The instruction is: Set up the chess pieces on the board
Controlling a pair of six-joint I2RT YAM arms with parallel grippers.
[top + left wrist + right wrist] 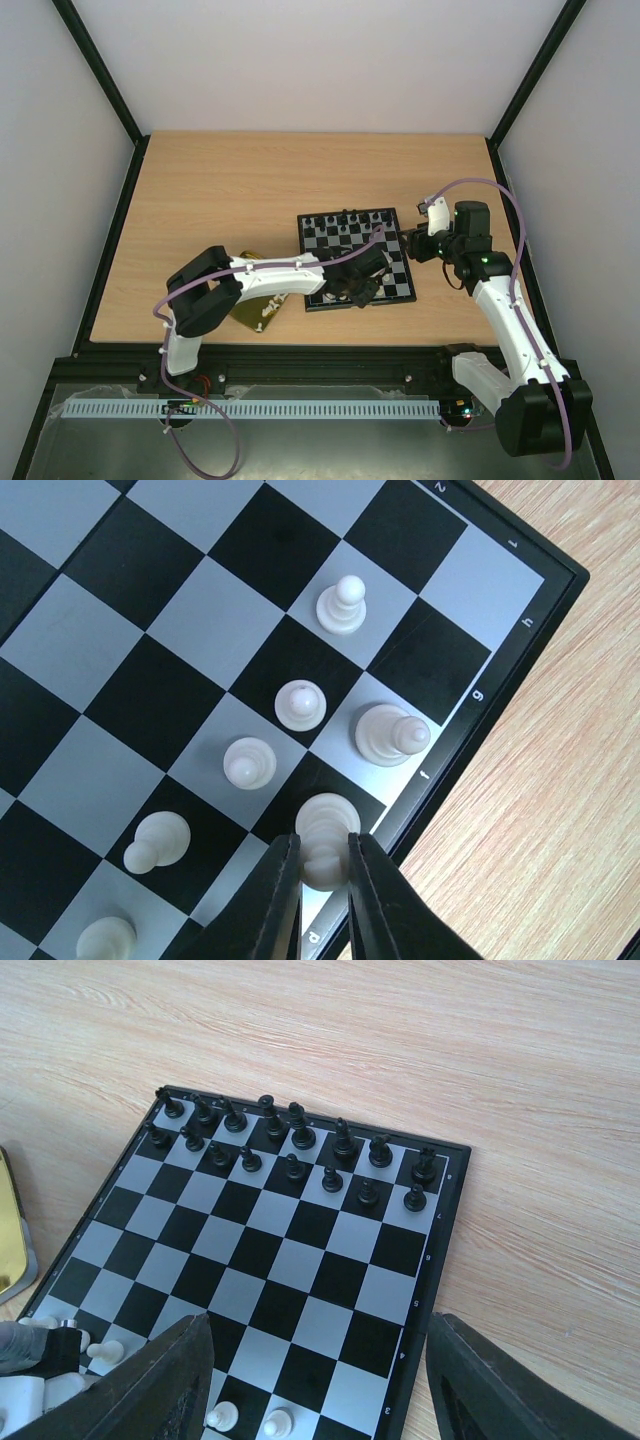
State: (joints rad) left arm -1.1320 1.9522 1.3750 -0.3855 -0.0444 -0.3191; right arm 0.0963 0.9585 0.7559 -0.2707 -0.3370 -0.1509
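Observation:
The board [398, 272] lies at mid-table, with black chessmen on its far two rows [290, 1145]. My left gripper [323, 865] is shut on a white chess piece [325, 830] over a black square in the edge row by the rim [520, 650]. Several other white pieces stand nearby, among them a pawn [341, 605] and a taller piece [388, 733]. My right gripper [320, 1385] is open and empty, held off to the right of the board. Two white pawns [222, 1417] on the board show between its fingers [150, 1390] only in its camera's view.
A gold tray [255, 312] with a few white pieces lies left of the board under my left arm; its edge shows in the right wrist view [8, 1230]. Black frame rails run along the table's sides.

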